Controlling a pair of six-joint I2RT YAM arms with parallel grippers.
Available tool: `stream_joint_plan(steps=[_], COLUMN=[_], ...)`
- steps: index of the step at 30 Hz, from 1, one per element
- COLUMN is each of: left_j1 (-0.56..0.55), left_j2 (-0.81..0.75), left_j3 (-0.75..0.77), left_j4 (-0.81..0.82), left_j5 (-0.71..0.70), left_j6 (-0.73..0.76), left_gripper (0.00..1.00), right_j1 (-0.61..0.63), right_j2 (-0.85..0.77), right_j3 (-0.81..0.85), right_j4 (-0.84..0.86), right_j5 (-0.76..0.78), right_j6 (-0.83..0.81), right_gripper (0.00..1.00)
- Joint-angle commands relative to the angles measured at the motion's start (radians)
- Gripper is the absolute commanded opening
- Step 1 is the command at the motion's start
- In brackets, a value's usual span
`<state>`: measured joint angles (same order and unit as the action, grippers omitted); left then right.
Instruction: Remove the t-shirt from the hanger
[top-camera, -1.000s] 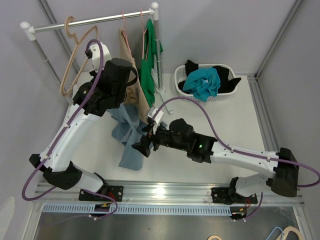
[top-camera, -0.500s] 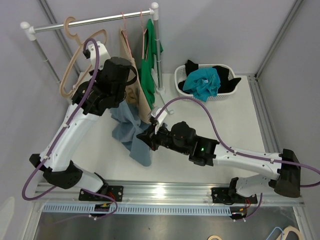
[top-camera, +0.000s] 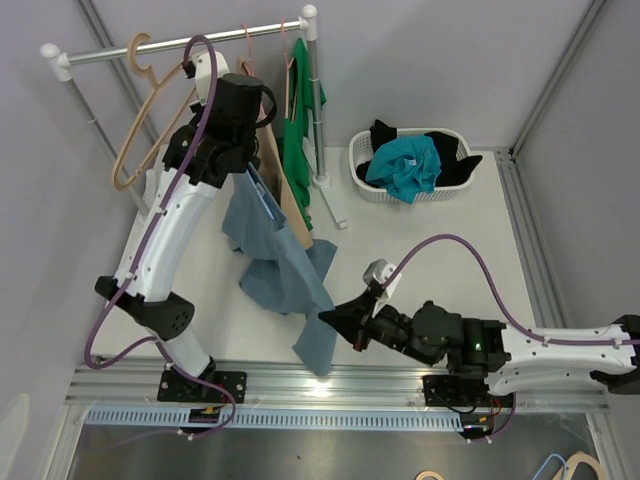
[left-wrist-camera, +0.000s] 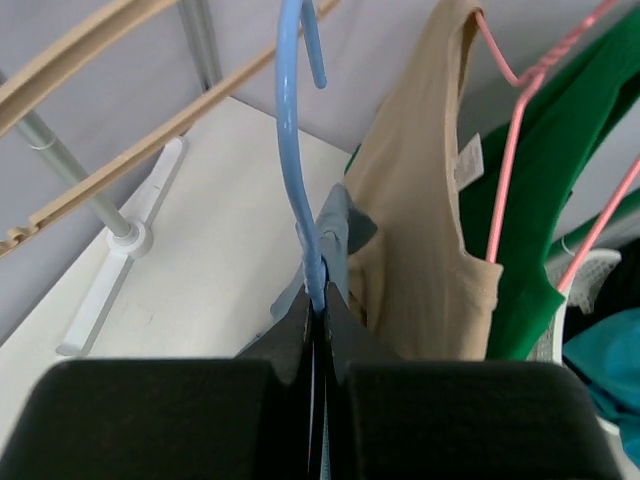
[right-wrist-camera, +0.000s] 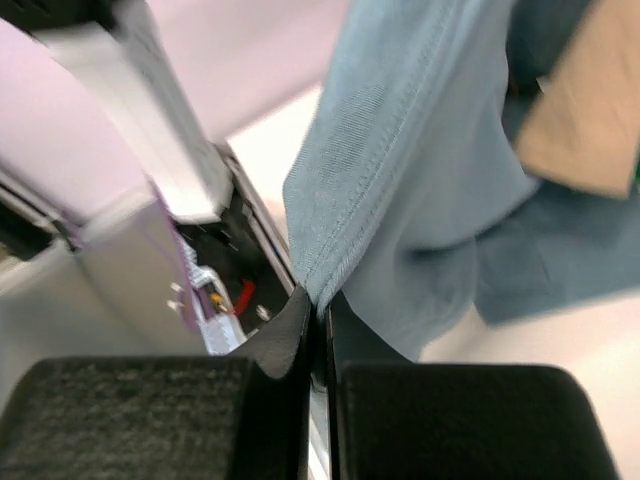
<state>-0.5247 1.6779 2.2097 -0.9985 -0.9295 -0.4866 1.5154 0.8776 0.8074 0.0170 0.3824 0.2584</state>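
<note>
In the left wrist view the blue hanger (left-wrist-camera: 289, 150) runs off the top edge, and its lower part vanishes between the black fingers (left-wrist-camera: 293, 335) at bottom centre. In the right wrist view the grey-blue t-shirt (right-wrist-camera: 420, 170) leaves the top edge, and the tan patch (right-wrist-camera: 590, 110) at upper right is too blurred to name.

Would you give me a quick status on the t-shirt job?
Left pincer shut on blue hanger. Right pincer shut on t-shirt hem. T-shirt stretched between, not yet off. Beige top, green shirt hanging close by.
</note>
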Motion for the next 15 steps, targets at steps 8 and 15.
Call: stream_joint_plan(steps=[8, 15], left_j1=[-0.102, -0.262], left_j2=[-0.163, -0.584], left_j3=[0.032, -0.429], left_j4=[-0.153, -0.201], left_j5=[0.136, 0.331], left_j6=[-0.093, -0.167], left_gripper=[0.01, 0.01], right_j1=[-0.187, -0.405], right_j2=[0.127, 0.352], right_j3=[0.008, 0.281], right_j4=[-0.066, -0.086], right_j5=[-0.061, -0.24], right_j6=[0.047, -0.087], right_gripper=[0.0, 0.0])
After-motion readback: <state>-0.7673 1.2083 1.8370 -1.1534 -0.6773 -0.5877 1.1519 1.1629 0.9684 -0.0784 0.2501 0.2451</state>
